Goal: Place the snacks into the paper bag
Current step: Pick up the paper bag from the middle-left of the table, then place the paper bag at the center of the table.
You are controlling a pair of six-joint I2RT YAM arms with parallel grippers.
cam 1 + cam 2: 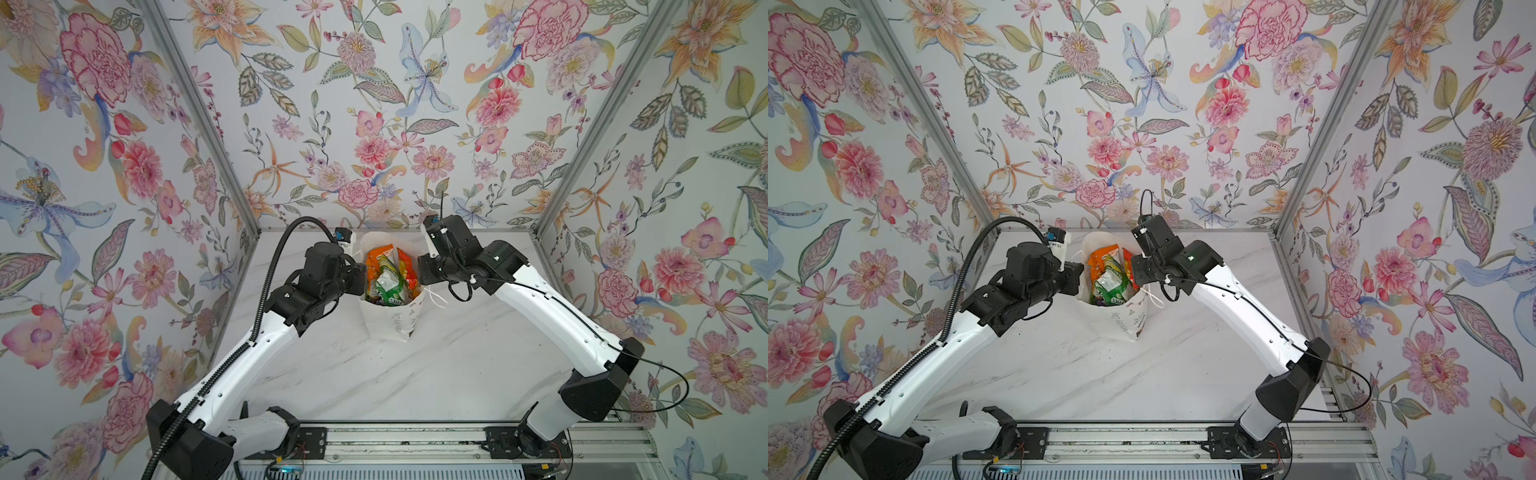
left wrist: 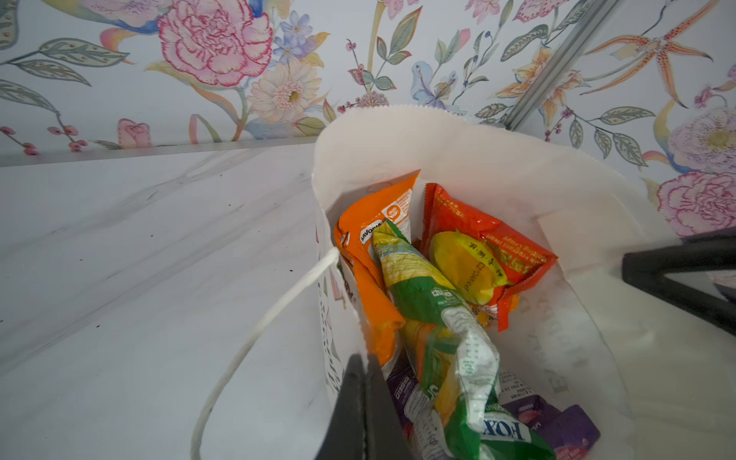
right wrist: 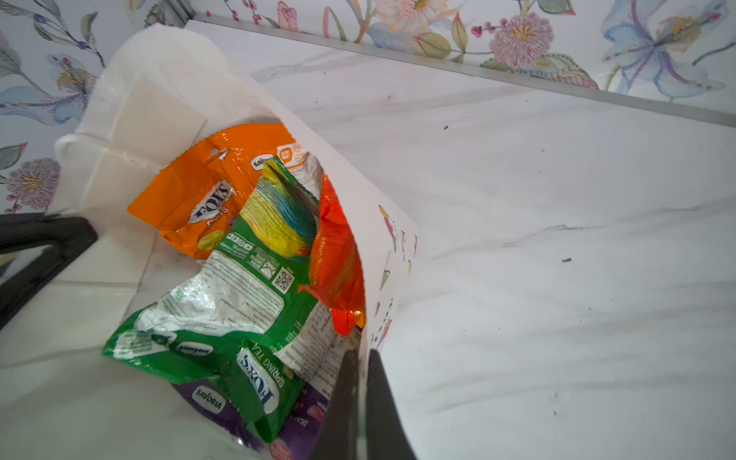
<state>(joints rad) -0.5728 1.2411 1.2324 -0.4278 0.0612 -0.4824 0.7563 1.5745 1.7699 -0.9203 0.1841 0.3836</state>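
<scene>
The white paper bag (image 1: 390, 324) (image 1: 1121, 322) is held up, open, over the back middle of the marble table. The snacks (image 1: 388, 274) (image 1: 1111, 276) fill it: orange, green, red-orange and purple packets, with a green FOX'S packet (image 2: 422, 294) (image 3: 247, 278) on top. My left gripper (image 2: 365, 358) is shut on one side wall of the paper bag (image 2: 438, 151). On the opposite wall (image 3: 382, 223) my right gripper (image 3: 360, 354) is also shut. In both top views the wrists hide the fingertips.
A white cord handle (image 2: 271, 314) hangs outside the bag on the left arm's side, and another handle (image 1: 436, 299) hangs on the right arm's side. Floral walls close in the table (image 1: 415, 374) on three sides. The arms' rail (image 1: 395, 440) runs along the front.
</scene>
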